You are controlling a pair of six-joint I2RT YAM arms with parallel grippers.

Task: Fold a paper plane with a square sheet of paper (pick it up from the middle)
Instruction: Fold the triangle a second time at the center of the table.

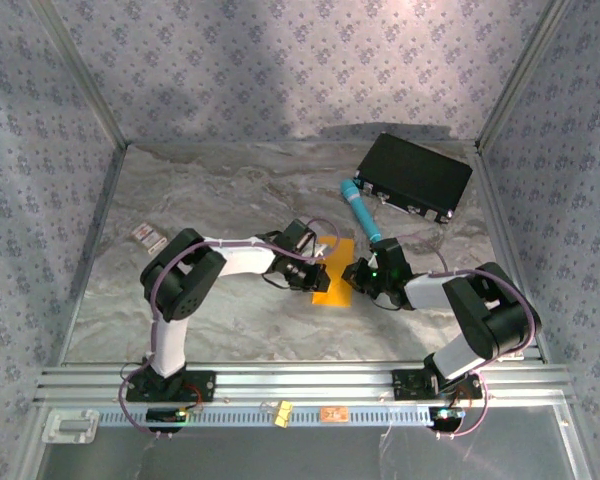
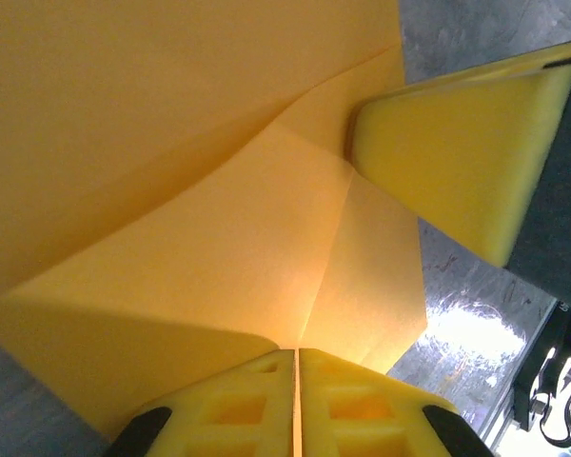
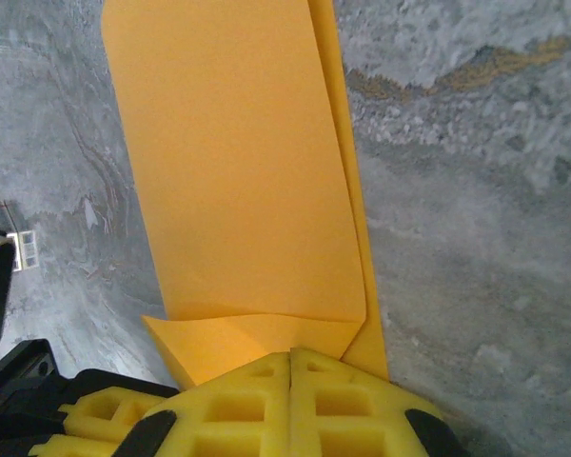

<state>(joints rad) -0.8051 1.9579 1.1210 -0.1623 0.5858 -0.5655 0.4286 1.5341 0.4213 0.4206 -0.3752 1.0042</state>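
The square sheet of paper [image 1: 335, 275] is bright orange-yellow and lies mid-table, folded into a narrow strip with creases. My left gripper [image 1: 318, 270] meets it from the left. In the left wrist view its jaws [image 2: 296, 367] are shut on a raised flap of the sheet [image 2: 219, 238], whose crease runs into the thin slit between them. My right gripper [image 1: 355, 272] comes in from the right. Its fingers [image 3: 291, 367] are shut together and rest on the sheet [image 3: 238, 171] at a small triangular fold. One of its yellow fingers [image 2: 457, 162] presses the sheet's edge in the left wrist view.
A black case [image 1: 415, 177] lies at the back right, with a teal pen-like cylinder [image 1: 363, 213] just in front of it, close to the right arm. A small white-and-red card [image 1: 148, 237] sits at the left. Patterned walls enclose the marble-look table [image 1: 230, 330].
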